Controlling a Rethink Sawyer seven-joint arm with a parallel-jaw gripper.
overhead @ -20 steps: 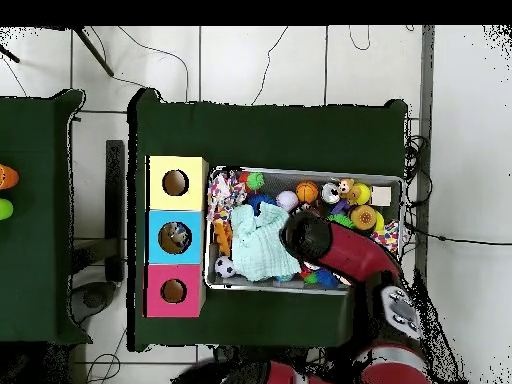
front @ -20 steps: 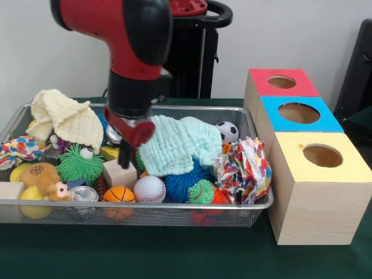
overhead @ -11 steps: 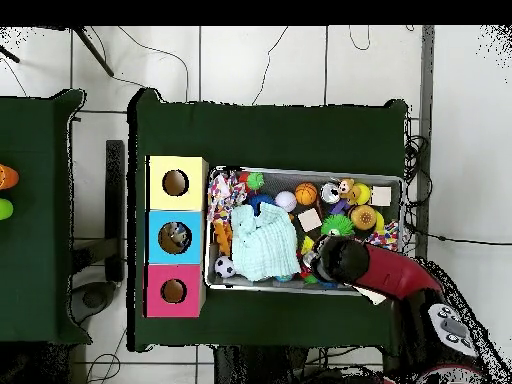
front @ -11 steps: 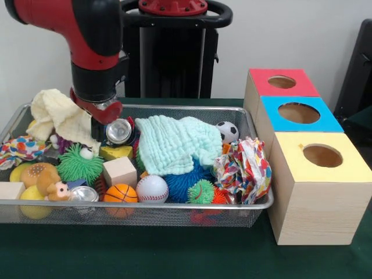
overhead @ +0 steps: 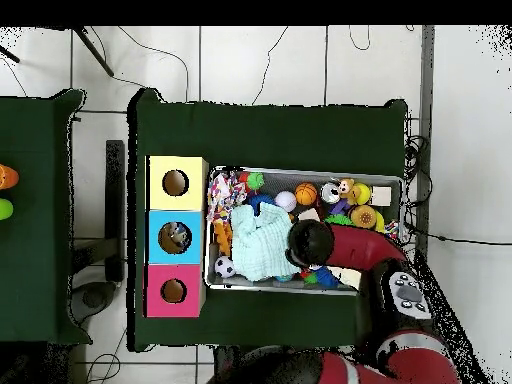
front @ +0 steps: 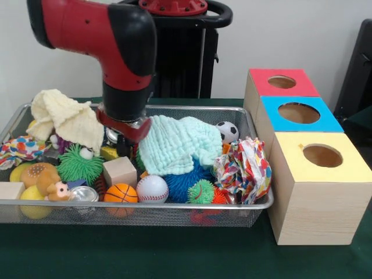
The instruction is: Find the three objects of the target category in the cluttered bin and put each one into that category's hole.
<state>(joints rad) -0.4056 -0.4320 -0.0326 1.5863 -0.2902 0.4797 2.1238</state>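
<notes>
Gripper (front: pixel 124 145) hangs low in the bin (front: pixel 174 210), fingers hidden, state unclear, just beside the mint cloth (front: pixel 177 142) and above a wooden block (front: pixel 120 171). Toys crowd every side; boxes (front: pixel 298 113) stand outside.

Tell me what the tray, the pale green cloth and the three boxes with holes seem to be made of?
The tray looks like fine metal wire mesh with a shiny rim. The pale green cloth seems a soft, crinkled woven fabric, matte. The boxes appear to be light wood, grain showing on the sides, with matte painted tops.
</notes>
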